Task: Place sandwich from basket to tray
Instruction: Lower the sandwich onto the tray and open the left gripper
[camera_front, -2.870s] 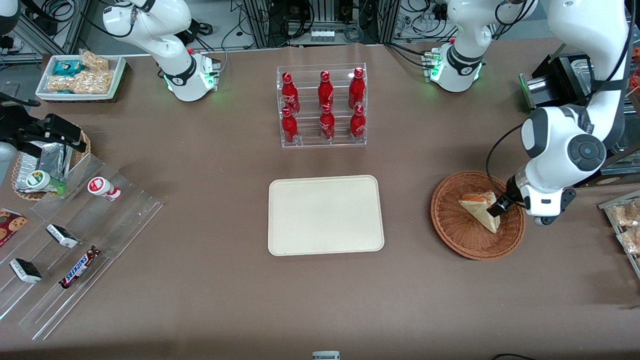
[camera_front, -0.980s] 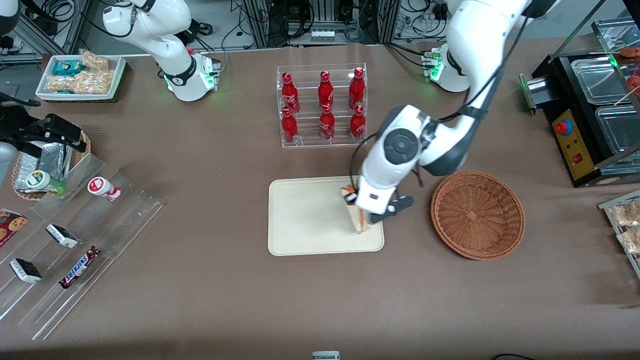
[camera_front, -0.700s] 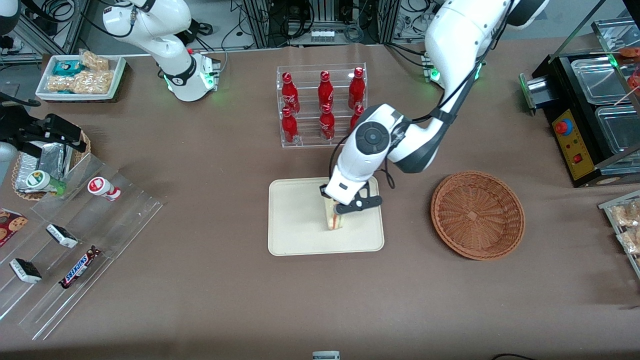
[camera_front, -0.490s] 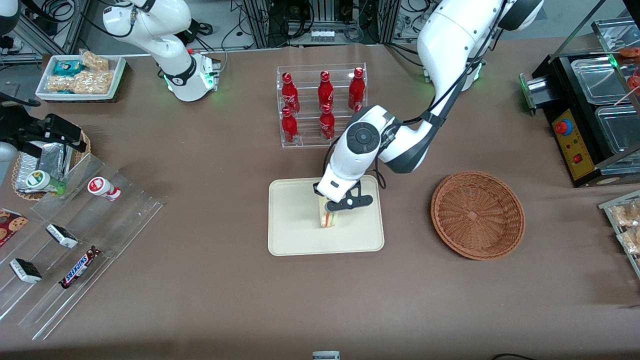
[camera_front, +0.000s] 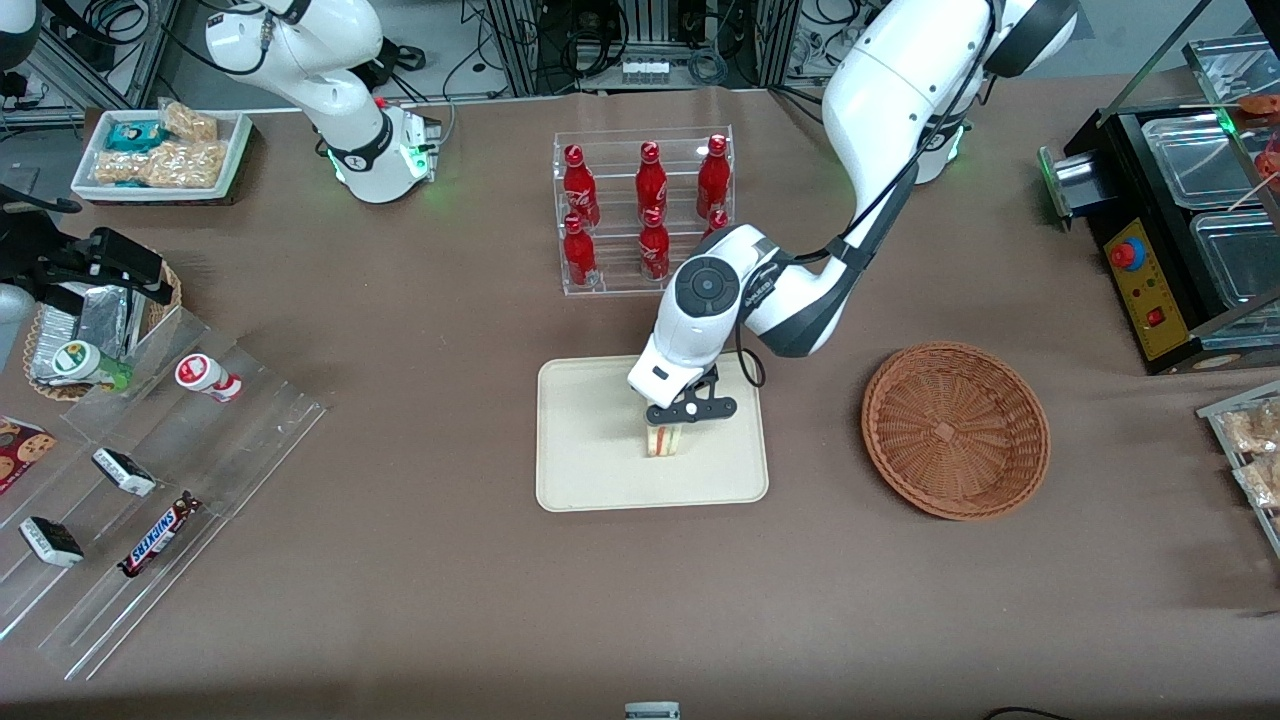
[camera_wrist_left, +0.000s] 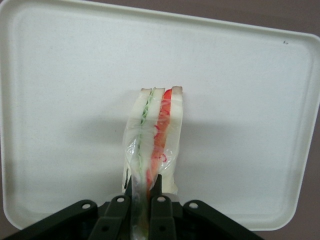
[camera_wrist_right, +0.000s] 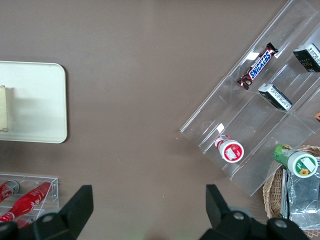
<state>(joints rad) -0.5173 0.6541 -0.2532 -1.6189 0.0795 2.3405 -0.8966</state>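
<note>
The sandwich (camera_front: 663, 440) (camera_wrist_left: 154, 137), a clear-wrapped wedge of white bread with red and green filling, stands on its edge over the middle of the cream tray (camera_front: 590, 470) (camera_wrist_left: 250, 100). My gripper (camera_front: 668, 426) (camera_wrist_left: 143, 189) is directly above it, its two black fingers (camera_wrist_left: 156, 192) shut on the sandwich's upper edge and wrapper. Whether the sandwich's lower edge touches the tray floor is not visible. The round brown wicker basket (camera_front: 955, 430) sits beside the tray toward the working arm's end, with nothing in it. One end of the sandwich (camera_wrist_right: 3, 107) shows in the right wrist view.
A clear rack of red bottles (camera_front: 645, 210) stands just farther from the camera than the tray, close to the arm's elbow. Clear stepped shelves (camera_front: 150, 480) with snack bars lie toward the parked arm's end. A black machine (camera_front: 1170, 230) stands past the basket.
The gripper lifted the sandwich out of the basket and carried it across to the tray. Over the last second it moved toward the tray's middle and turned; the basket is left bare.
</note>
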